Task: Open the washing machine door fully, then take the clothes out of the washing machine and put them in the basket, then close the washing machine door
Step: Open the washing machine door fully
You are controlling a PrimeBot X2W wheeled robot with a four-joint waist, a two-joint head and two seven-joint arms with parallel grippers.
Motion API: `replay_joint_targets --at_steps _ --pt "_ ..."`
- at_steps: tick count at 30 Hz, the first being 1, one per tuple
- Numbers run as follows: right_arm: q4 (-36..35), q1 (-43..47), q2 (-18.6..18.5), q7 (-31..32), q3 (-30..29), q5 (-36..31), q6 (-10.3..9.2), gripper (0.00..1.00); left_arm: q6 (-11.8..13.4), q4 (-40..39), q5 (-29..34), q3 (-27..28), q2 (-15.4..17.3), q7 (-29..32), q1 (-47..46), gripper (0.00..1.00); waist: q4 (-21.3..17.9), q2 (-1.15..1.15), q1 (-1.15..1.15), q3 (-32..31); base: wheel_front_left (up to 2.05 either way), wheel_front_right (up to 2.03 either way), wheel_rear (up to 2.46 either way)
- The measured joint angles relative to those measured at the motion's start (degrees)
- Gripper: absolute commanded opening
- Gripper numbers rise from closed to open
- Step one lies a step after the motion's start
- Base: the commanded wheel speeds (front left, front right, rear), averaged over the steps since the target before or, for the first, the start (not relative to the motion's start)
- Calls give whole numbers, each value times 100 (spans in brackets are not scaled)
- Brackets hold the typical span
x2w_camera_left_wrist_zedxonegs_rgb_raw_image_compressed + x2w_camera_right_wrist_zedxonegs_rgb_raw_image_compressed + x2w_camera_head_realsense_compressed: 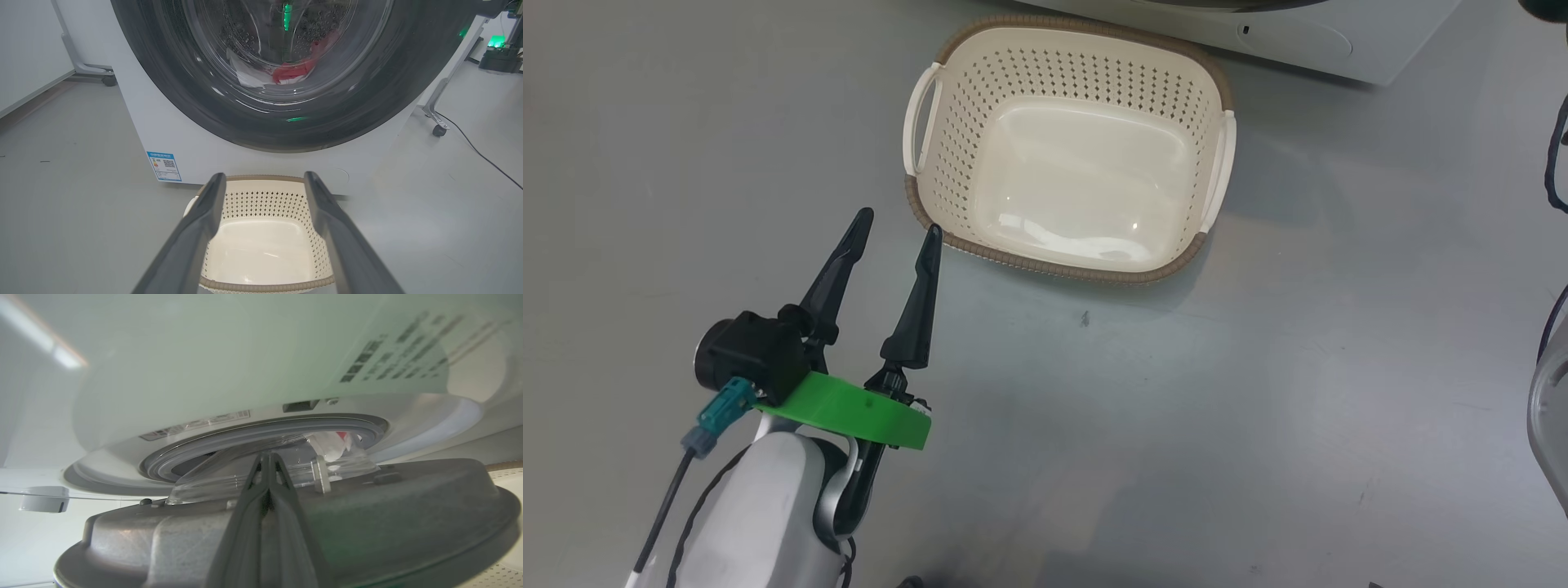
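The basket (1062, 77) is set on the floor (1258, 408) just before the washing machine (196, 139), below its door (171, 81). The clothes (292, 73) are seen in the drum (239, 28), behind the door. The left tool (899, 222) is held near the basket's nearer left corner.

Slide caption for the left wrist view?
Open left gripper aimed at the empty basket; red clothes seen through the washing machine door.

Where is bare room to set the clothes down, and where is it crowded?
The basket is empty inside its rim. The grey floor is bare right of the left gripper, below the basket in the head view. It is tight between the basket's far rim and the washing machine.
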Motion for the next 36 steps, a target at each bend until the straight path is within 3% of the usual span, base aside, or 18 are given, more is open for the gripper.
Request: replay_joint_targets --at_steps 36 --pt "372 1182 215 715 267 138 -8 0 0 197 119 114 11 0 242 100 -317 0 0 -1022 0 0 0"
